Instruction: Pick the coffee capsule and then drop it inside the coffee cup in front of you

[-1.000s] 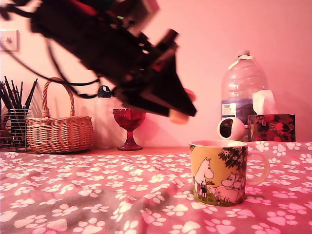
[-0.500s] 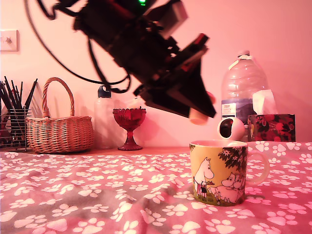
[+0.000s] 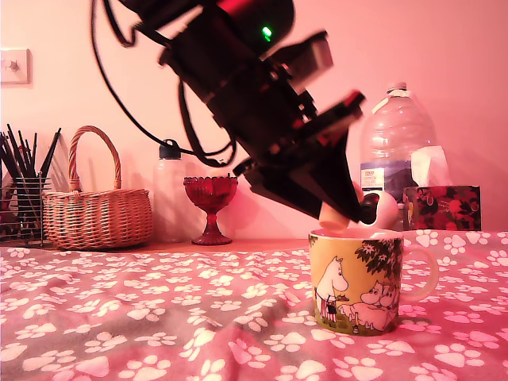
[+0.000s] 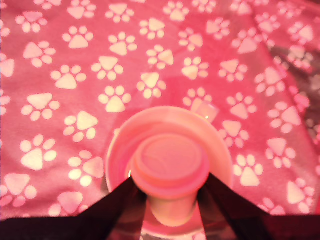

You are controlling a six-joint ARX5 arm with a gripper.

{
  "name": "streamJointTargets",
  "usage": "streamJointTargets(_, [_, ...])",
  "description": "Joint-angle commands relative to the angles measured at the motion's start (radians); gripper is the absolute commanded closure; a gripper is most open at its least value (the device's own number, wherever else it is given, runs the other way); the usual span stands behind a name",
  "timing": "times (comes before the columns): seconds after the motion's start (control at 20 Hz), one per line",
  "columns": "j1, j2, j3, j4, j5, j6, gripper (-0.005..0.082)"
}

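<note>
Pink light washes a wall and a surface [image 3: 119, 317] draped in a red cloth printed with white paw marks, and on that cloth, toward the exterior view's right and close to the front edge, stands the coffee cup [image 3: 357, 279], a yellow mug with white cartoon figures and a dark tree. Just above its rim hangs the coffee capsule [image 3: 333, 216], pinched between the dark fingers of the end effector [image 3: 340, 213]. In the wrist view the capsule [image 4: 170, 170] shows its wide round end toward the camera with its tapered body clamped from both sides, and the pale ring of the mug's mouth [image 4: 220, 150] frames it almost concentrically, so the capsule looks centred over the opening. Carrying appears finished and the drop is the step in hand. The next move calls only for the jaws to part while the arm holds steady, perhaps after a slight dip so the capsule falls cleanly and does not bounce off the rim. Beyond the mug, along the back edge, are a white ball-shaped thing with a dark hole [image 3: 381, 210], a large clear plastic bottle [image 3: 393, 135] and a floral tissue box [image 3: 442, 208]. Farther toward the exterior view's left stand a red glass goblet [image 3: 210, 208], a wicker basket [image 3: 97, 213] and a wire holder of pencils [image 3: 22, 194].
</note>
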Motion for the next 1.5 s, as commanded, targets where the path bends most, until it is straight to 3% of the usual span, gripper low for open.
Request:
streamJointTargets(0.0, [-0.011,0.034,0.036,-0.017,0.000,0.012,0.0642])
streamJointTargets(1.2, [-0.026,0.045,0.049,-0.032,-0.008,0.007,0.0639])
streamJointTargets(1.3, [-0.026,0.045,0.050,-0.042,-0.008,0.008,0.0544])
streamJointTargets(1.45, [-0.025,0.045,0.055,-0.059,-0.016,0.007,0.0072])
